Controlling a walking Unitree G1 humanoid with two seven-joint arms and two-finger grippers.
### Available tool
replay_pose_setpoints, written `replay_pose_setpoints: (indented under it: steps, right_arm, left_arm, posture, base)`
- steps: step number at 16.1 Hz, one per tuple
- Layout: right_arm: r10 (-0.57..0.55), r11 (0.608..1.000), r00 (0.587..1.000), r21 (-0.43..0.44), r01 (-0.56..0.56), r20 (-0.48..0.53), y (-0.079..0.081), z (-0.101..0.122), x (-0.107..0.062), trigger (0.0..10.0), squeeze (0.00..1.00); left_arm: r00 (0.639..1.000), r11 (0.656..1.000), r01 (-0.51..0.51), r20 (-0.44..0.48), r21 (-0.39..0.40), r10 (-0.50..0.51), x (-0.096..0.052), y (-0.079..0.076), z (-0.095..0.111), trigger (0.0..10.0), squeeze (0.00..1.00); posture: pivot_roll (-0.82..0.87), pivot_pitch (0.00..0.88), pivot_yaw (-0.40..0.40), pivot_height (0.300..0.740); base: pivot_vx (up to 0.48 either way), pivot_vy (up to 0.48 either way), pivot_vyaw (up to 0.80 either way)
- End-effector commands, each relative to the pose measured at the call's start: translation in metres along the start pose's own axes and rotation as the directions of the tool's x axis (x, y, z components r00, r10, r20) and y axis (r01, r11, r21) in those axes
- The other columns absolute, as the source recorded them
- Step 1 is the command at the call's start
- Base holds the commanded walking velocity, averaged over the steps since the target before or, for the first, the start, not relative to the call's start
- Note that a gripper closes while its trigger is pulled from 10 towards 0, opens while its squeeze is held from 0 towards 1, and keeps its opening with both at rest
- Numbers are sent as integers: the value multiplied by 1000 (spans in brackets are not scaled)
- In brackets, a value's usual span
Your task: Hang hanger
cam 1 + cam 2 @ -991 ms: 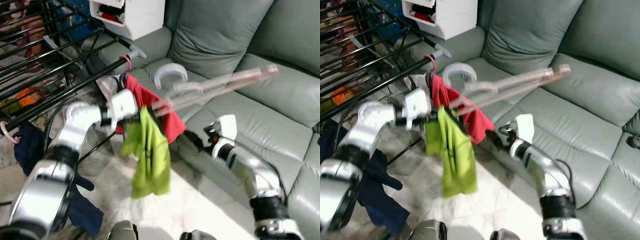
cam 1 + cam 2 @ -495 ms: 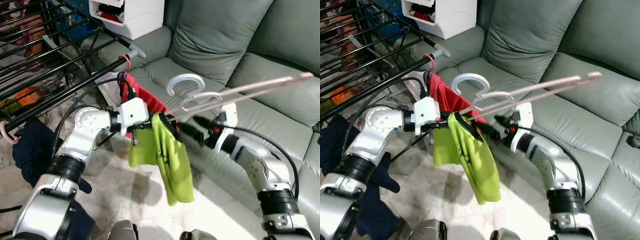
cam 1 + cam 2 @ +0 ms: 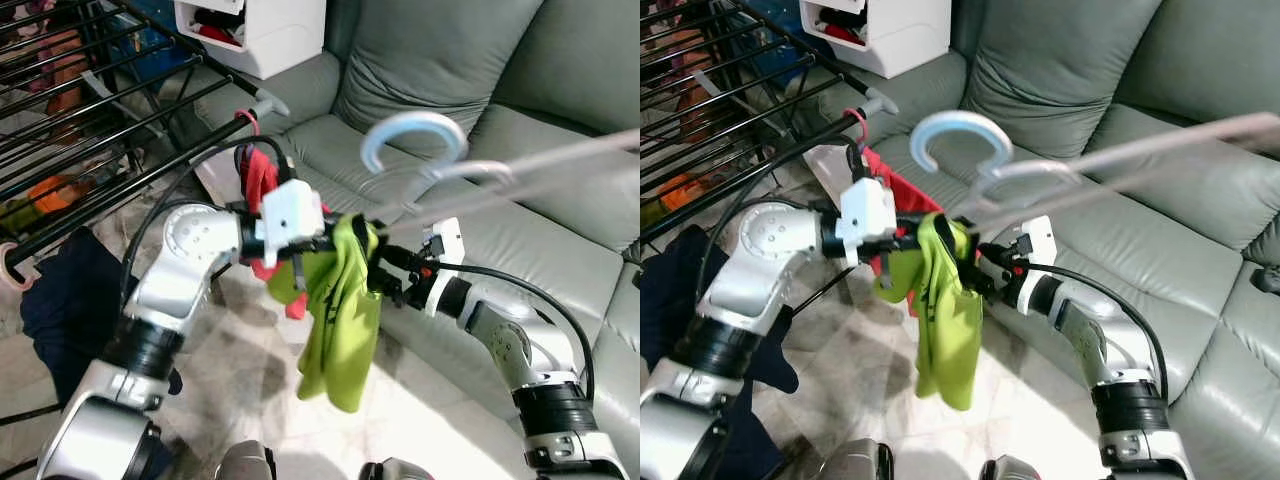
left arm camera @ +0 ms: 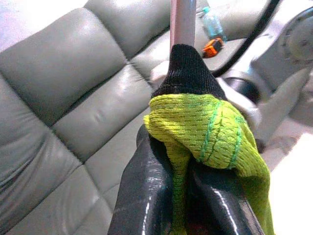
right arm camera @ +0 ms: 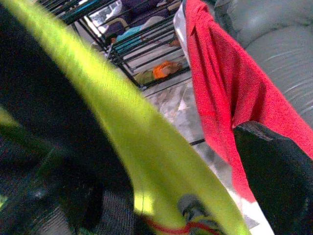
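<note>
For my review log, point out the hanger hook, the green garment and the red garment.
hanger hook [image 3: 415, 135], left eye view, top of the pale blue curve.
green garment [image 3: 345, 320], left eye view, middle of the hanging cloth.
red garment [image 5: 220, 93], right wrist view, middle of the draped cloth.

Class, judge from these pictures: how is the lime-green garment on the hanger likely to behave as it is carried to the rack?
The lime-green garment hangs in loose folds below the left gripper, so it is probably floppy and light. It sits bunched at one end of the hanger, so it may swing or slide.
</note>
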State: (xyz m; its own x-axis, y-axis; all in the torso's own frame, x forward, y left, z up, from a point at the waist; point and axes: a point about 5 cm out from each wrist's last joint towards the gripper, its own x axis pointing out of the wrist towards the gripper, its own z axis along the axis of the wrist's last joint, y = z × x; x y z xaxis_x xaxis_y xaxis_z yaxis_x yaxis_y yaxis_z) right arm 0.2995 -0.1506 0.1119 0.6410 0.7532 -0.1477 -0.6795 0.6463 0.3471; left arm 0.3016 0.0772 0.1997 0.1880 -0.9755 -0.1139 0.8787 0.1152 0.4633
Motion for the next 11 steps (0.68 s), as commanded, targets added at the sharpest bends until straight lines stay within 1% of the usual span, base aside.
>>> replay_pose_setpoints:
  steps: [1, 2, 3, 4, 5, 6, 7, 9, 10, 11]
  right_arm:
    - [-19, 1000, 1000, -12, 19, 5, -3, 3, 1, 10000, 0]
    - [-57, 998, 998, -17, 57, -3, -7, 1, 2, 10000, 0]
    - [-140, 990, 989, -32, 139, -39, -15, -4, 4, 10000, 0]
    - [-235, 972, 968, -49, 231, -87, -25, -12, 4, 10000, 0]
    - [-249, 968, 964, -51, 245, -94, -27, -14, 3, 10000, 0]
    - [-297, 955, 944, -50, 293, -141, -33, -22, -5, 10000, 0]
    - [-309, 951, 938, -48, 306, -158, -35, -26, -9, 10000, 0]
    - [-359, 933, 912, -34, 359, -199, -40, -40, -29, 10000, 0]
    - [-394, 918, 894, -37, 396, -211, -44, -46, -40, 8588, 0]
    - [-407, 912, 889, -38, 408, -208, -44, -46, -48, 7961, 0]
  left_arm:
    - [999, 1000, 10, 31, 18, -11, 2, 0, 10, 0, 0]
    - [999, 1000, 12, 52, 14, -13, 4, -2, 15, 0, 0]
    - [996, 1000, 10, 89, 23, -12, 9, -2, 27, 0, 0]
    - [991, 1000, -5, 132, 29, 1, 13, 2, 40, 0, 0]
    - [990, 1000, -10, 139, 28, 6, 13, 3, 43, 0, 0]
    - [988, 997, -65, 143, 38, 59, 9, 16, 48, 0, 0]
    - [988, 995, -92, 129, 47, 85, 6, 22, 47, 0, 0]
    - [981, 983, -175, 98, 63, 169, -7, 42, 48, 0, 0]
    - [974, 975, -210, 94, 65, 204, -13, 50, 50, 0, 0]
    - [970, 969, -236, 79, 75, 230, -18, 56, 50, 0, 0]
  posture:
    - [-38, 40, 17, 740]
    - [-38, 40, 17, 740]
    - [-34, 41, 15, 740]
    - [-32, 41, 13, 740]
    - [-32, 41, 13, 740]
    - [-28, 40, 10, 740]
    - [-30, 40, 9, 740]
    - [-35, 41, 9, 740]
    - [-35, 41, 9, 740]
    - [-40, 43, 7, 740]
  base:
    - [0, 0, 0]
    - [0, 0, 0]
    - [0, 0, 0]
    - [0, 0, 0]
    - [0, 0, 0]
    - [0, 0, 0]
    - [0, 0, 0]
    - [0, 0, 0]
    - [0, 0, 0]
    - [0, 0, 0]
